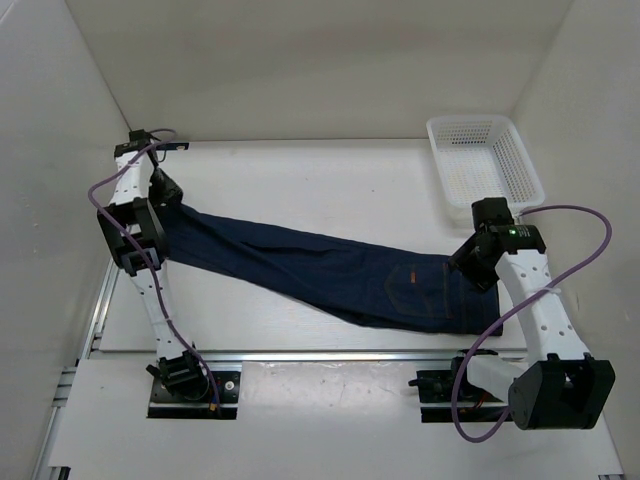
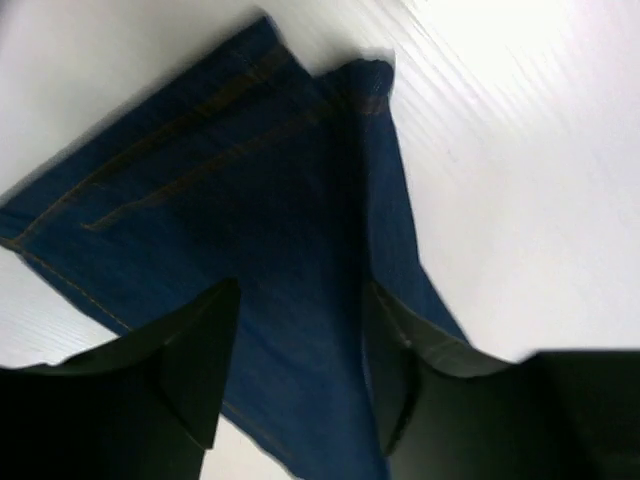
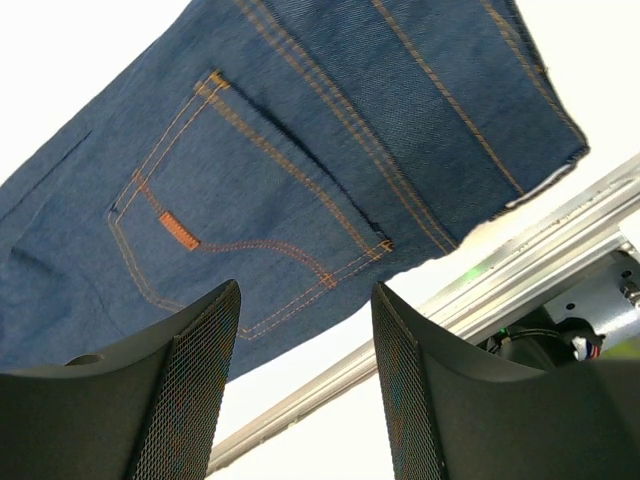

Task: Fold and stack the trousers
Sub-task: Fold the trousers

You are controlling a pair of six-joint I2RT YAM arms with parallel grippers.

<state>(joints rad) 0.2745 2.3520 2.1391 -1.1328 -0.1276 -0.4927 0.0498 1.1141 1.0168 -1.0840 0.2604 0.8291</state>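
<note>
Spread fingers filled both wrist views: the left end effector (image 2: 303, 300) stood wide open over the leg hems and the right end effector (image 3: 305, 295) wide open above the back pocket (image 3: 230, 220), neither clamping cloth. On the white table (image 1: 330, 180) the trousers (image 1: 330, 270) lay stretched flat from far left to near right, with the waist by the right arm. Farther back on the right sat a white basket (image 1: 480, 165).

The left arm (image 1: 143, 270) and the right arm (image 1: 540, 305) are built from white links dotted with small holes and joined by black housings. A purple cable (image 1: 95, 198) is looped along each. A green light (image 1: 514, 232) is lit on the right wrist. The right gripper (image 3: 305, 290) is fitted with dark fingers (image 3: 190, 390) faced in fine mesh.
</note>
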